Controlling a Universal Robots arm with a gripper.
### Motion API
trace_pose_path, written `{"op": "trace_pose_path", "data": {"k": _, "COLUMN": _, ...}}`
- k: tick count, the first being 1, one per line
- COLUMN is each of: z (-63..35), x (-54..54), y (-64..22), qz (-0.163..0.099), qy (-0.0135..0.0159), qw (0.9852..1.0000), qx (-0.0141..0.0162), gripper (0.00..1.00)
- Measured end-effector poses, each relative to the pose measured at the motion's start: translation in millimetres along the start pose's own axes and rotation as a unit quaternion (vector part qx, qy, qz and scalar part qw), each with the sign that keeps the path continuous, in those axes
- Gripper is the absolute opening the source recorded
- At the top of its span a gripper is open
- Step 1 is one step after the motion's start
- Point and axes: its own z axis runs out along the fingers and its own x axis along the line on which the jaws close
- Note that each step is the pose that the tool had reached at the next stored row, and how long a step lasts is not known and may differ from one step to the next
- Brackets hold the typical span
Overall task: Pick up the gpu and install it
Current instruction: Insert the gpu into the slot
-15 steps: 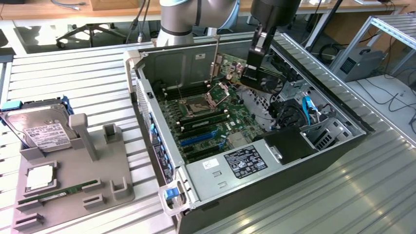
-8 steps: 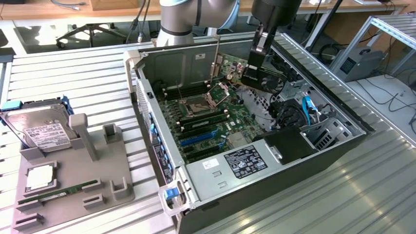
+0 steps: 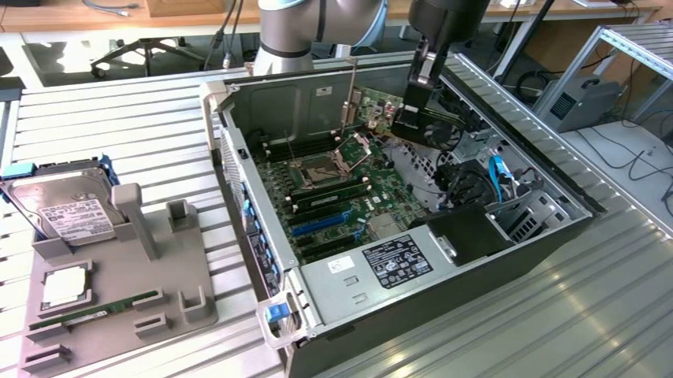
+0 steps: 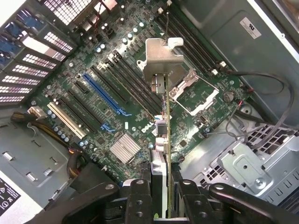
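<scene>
The gpu (image 3: 405, 120) is a slim card with a green board edge, a black cooler and a pale metal bracket (image 3: 351, 98) at one end. It hangs upright over the open computer case (image 3: 252, 236), above the motherboard (image 3: 347, 193). My gripper (image 3: 420, 101) comes down from above and is shut on the card's upper edge. In the wrist view the gpu (image 4: 161, 140) runs edge-on away from my gripper (image 4: 161, 200), with its bracket (image 4: 161, 58) at the far end. The card hovers over the motherboard (image 4: 140, 121), off to one side of the blue slot (image 4: 105, 95) and apart from it.
The case walls (image 3: 526, 142) rise around the board, with a power supply (image 3: 389, 264) and blue cables (image 3: 494, 177) inside. The processor socket (image 4: 194, 93) stands open. On the exterior view's left a grey holder (image 3: 126, 291) carries a hard drive (image 3: 68, 209) and a green memory stick (image 3: 94, 311).
</scene>
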Motion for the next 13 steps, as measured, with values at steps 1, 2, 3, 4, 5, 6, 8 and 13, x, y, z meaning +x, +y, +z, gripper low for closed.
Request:
{"op": "trace_pose_path", "data": {"k": 1, "z": 0.0, "x": -0.2, "y": -0.2, "qz": -0.001, "qy": 0.0000, "qw": 1.0000, "qx": 0.0000, "gripper": 0.27}}
{"op": "trace_pose_path", "data": {"k": 2, "z": 0.0, "x": -0.3, "y": -0.4, "qz": -0.003, "qy": -0.0001, "qw": 1.0000, "qx": -0.0001, "gripper": 0.27}}
{"op": "trace_pose_path", "data": {"k": 3, "z": 0.0, "x": -0.5, "y": -0.5, "qz": -0.004, "qy": -0.0001, "qw": 1.0000, "qx": -0.0001, "gripper": 0.27}}
{"op": "trace_pose_path", "data": {"k": 4, "z": 0.0, "x": -0.7, "y": -0.7, "qz": -0.005, "qy": -0.0001, "qw": 1.0000, "qx": -0.0001, "gripper": 0.27}}
{"op": "trace_pose_path", "data": {"k": 5, "z": 0.0, "x": -0.9, "y": -0.9, "qz": -0.006, "qy": -0.0001, "qw": 1.0000, "qx": -0.0002, "gripper": 0.27}}
{"op": "trace_pose_path", "data": {"k": 6, "z": 0.1, "x": -1.0, "y": -1.0, "qz": -0.007, "qy": -0.0002, "qw": 1.0000, "qx": -0.0002, "gripper": 0.27}}
{"op": "trace_pose_path", "data": {"k": 8, "z": 0.1, "x": -1.5, "y": -1.5, "qz": -0.012, "qy": -0.0003, "qw": 0.9999, "qx": -0.0003, "gripper": 0.27}}
{"op": "trace_pose_path", "data": {"k": 13, "z": 0.1, "x": -2.2, "y": -2.3, "qz": -0.018, "qy": -0.0005, "qw": 0.9998, "qx": -0.0005, "gripper": 0.27}}
